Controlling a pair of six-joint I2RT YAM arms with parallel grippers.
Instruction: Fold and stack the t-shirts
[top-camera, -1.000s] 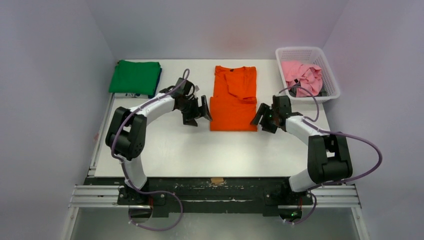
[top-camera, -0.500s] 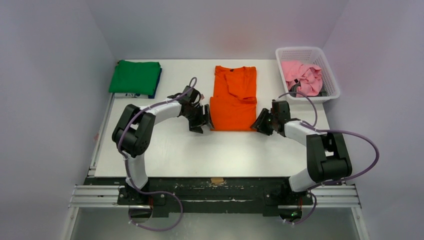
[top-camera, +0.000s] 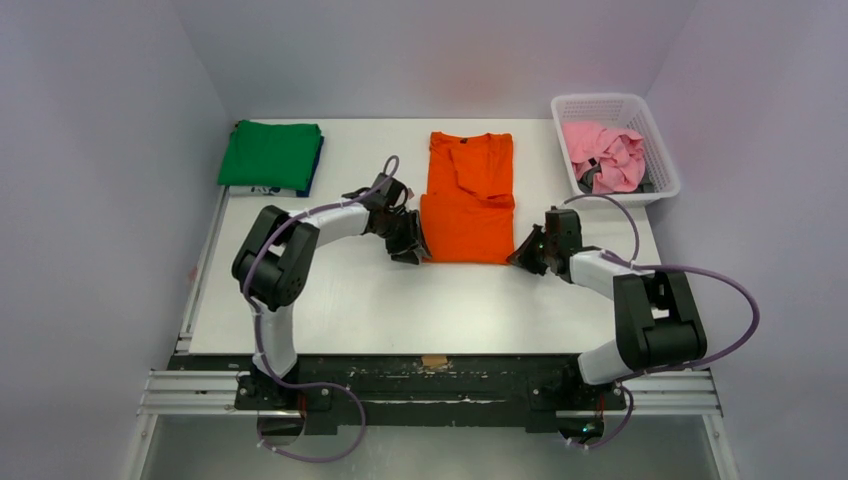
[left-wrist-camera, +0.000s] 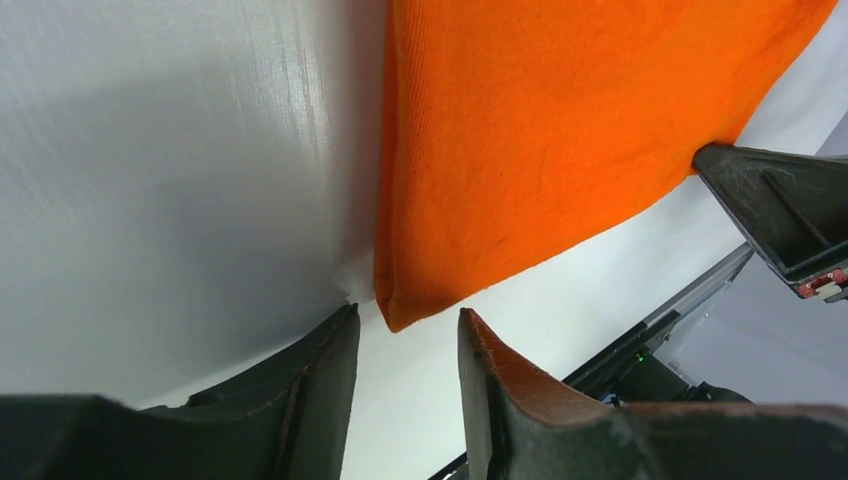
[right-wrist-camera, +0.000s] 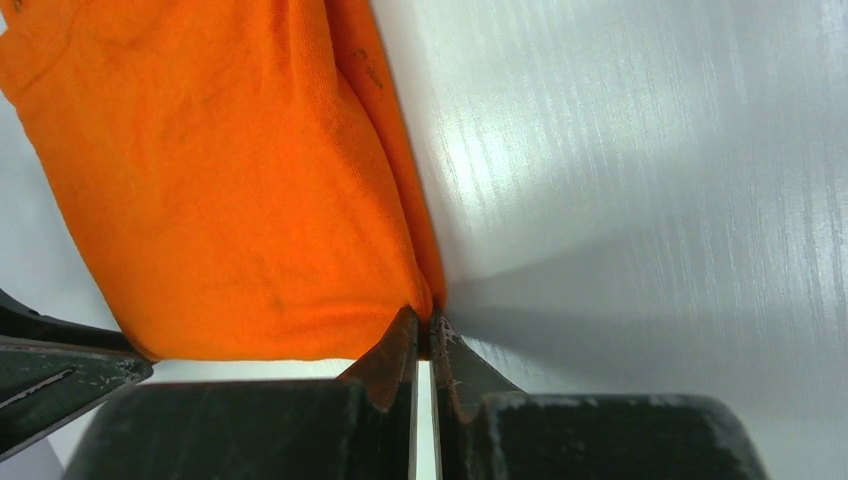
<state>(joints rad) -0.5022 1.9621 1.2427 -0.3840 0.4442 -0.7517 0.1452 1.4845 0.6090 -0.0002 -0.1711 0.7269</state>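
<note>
The orange t-shirt (top-camera: 468, 200) lies folded into a long strip at the table's middle, collar at the far end. My left gripper (top-camera: 415, 252) is at its near left corner, open. In the left wrist view that corner of the orange t-shirt (left-wrist-camera: 540, 140) pokes between the tips of the left gripper (left-wrist-camera: 405, 318) without being pinched. My right gripper (top-camera: 520, 255) is shut on the near right corner. In the right wrist view the right gripper (right-wrist-camera: 425, 325) pinches the edge of the orange t-shirt (right-wrist-camera: 230, 180). A folded green t-shirt (top-camera: 270, 155) lies at the far left on a dark blue one (top-camera: 316, 165).
A white lattice basket (top-camera: 600, 99) at the far right holds a crumpled pink t-shirt (top-camera: 605, 150). The white table (top-camera: 400, 310) ends in a black rail at the near edge. The other arm's finger (left-wrist-camera: 780, 215) shows in the left wrist view.
Both grippers came down and inward to the orange t-shirt's near corners. The right one closed onto its corner; the left one's jaws narrowed around its corner.
</note>
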